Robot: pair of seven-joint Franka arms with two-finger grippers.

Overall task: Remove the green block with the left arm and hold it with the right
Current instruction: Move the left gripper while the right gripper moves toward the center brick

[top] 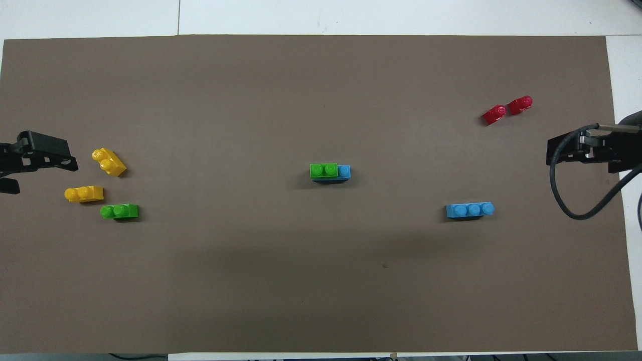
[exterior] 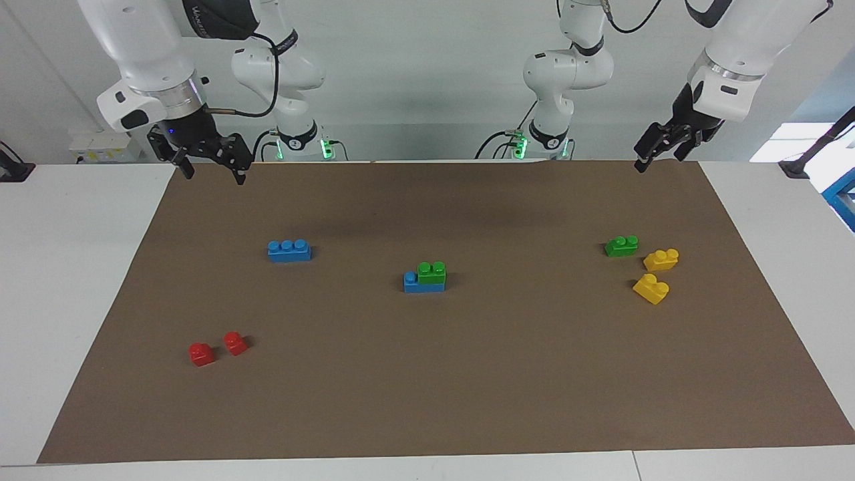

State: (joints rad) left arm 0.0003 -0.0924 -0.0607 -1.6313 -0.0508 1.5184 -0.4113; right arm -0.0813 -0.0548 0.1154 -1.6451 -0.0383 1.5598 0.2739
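Green block (exterior: pixel 431 270) sits pressed on a blue brick (exterior: pixel 422 284) mid-surface; light, stiff, smooth plastic, so I would pinch its two long sides. Both my left fingers (exterior: pixel 661 146) and right fingers (exterior: pixel 208 162) are open, holding nothing. I count two green, two blue, two yellow, two red.
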